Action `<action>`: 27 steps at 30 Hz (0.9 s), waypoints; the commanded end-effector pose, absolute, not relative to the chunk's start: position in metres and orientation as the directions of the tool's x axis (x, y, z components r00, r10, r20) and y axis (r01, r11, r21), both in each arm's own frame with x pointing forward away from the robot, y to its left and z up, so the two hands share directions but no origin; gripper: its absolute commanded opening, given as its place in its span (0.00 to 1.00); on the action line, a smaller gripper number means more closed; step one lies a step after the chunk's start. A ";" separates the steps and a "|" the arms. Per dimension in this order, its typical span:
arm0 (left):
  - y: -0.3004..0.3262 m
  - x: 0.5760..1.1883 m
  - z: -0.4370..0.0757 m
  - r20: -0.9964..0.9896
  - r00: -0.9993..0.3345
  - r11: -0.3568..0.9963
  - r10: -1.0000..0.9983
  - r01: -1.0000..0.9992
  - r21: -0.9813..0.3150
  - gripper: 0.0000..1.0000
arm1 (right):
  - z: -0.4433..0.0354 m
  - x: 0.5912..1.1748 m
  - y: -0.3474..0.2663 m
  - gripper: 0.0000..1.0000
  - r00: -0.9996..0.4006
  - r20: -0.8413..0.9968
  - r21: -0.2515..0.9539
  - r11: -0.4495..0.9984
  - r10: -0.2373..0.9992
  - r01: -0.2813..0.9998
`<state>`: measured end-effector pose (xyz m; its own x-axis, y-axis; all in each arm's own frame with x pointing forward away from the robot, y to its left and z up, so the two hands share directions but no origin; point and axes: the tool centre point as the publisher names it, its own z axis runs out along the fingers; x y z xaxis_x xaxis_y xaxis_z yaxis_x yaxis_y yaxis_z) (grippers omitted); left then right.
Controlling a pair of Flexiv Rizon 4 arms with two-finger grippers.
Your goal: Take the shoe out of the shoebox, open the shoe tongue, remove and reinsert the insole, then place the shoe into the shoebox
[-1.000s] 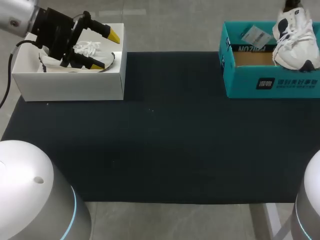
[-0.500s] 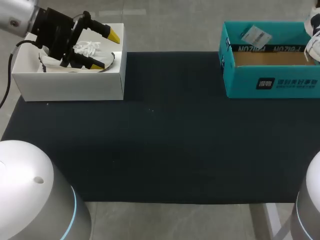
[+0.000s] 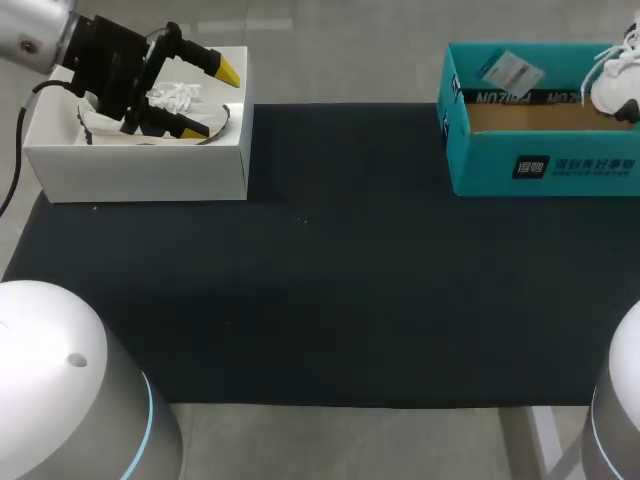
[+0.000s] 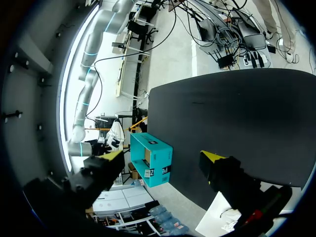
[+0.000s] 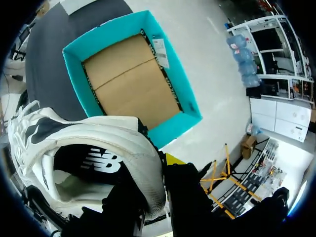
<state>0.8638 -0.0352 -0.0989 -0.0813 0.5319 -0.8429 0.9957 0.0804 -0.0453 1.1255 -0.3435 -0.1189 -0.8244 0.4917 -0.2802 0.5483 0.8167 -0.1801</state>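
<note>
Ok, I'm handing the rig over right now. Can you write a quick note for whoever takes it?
Left gripper: open, over the white box, which holds a white shoe; gripping nothing.
Right gripper: shut on the heel collar of the white and black shoe, held in the air at the teal shoebox's right end.
Teal shoebox: empty apart from a tag at its far wall.
Done: shoe out of the shoebox.
Left: open the tongue, pull and refit the insole, put the shoe back.
</note>
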 end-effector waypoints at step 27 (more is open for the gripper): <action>-0.035 0.864 -0.099 -0.840 -0.082 0.080 0.536 0.996 -0.046 1.00 | -0.123 1.119 -0.365 0.00 0.255 -0.140 0.077 -0.246 0.957 0.966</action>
